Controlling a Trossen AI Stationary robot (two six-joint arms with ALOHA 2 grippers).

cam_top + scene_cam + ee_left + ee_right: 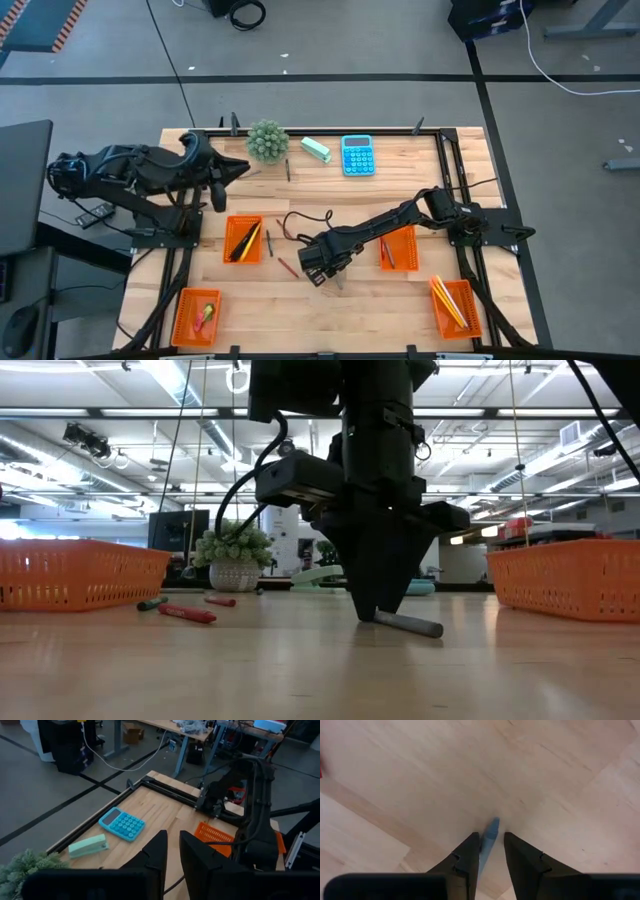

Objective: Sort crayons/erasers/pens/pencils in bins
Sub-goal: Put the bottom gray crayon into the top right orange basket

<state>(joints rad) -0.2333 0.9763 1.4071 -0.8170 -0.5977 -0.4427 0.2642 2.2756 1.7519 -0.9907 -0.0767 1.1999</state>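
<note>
Operator: Nearest item to the low camera?

Technician: Slim grey-blue stick (408,624), lying flat on the pale wooden worktop (300,305). The right gripper (378,612) stands tip-down over one end of it, fingers on the worktop surface.

Operator: Right gripper state?

Technician: Narrow gap. In the right wrist view the two dark fingers (466,857) straddle the stick (488,842), one on each side; whether they press on it cannot be determined.

Operator: Left gripper?

Technician: Left gripper (228,172) waits near the far left of the worktop beside the small green potted plant (267,141), fingers close together with a slim gap.

Operator: Location of task items?

Technician: Four shallow bright orange bins (244,240) sit on the worktop. Yellow pencils (447,301) lie in the near right bin. Red crayons (186,614) lie loose on the worktop between the far left bin and the right gripper.
</note>
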